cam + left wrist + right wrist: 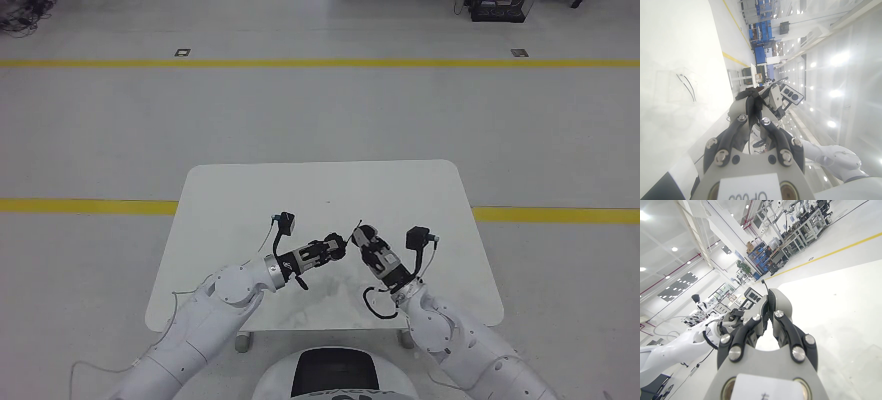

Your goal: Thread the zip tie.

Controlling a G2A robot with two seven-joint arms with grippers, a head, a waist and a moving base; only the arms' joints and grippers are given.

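Mid-task, threading judged not done. The zip tie is off the counter and held in the air over its middle, where both arms meet. The right pincer is clenched on the strap, and the tie's head sticks out past the fingertips with nothing visibly passing through it. The left pincer is also clenched. A thin black strand runs back between its fingers, likely the tie's other end, but dark clutter at the tips hides the actual grip point. Done: tie picked up and shared between both pincers, which sit tip to tip. Left: get the tail into the head slot and pull it through. No closed loop is seen anywhere. A spare black tie lies on the counter inside something clear, well apart from the pincers. Writing: a white label sits on the left wrist housing and another white label on the right, both with dark print cut off by the frame edge and not transcribed. No marking can be made out on the tie itself.
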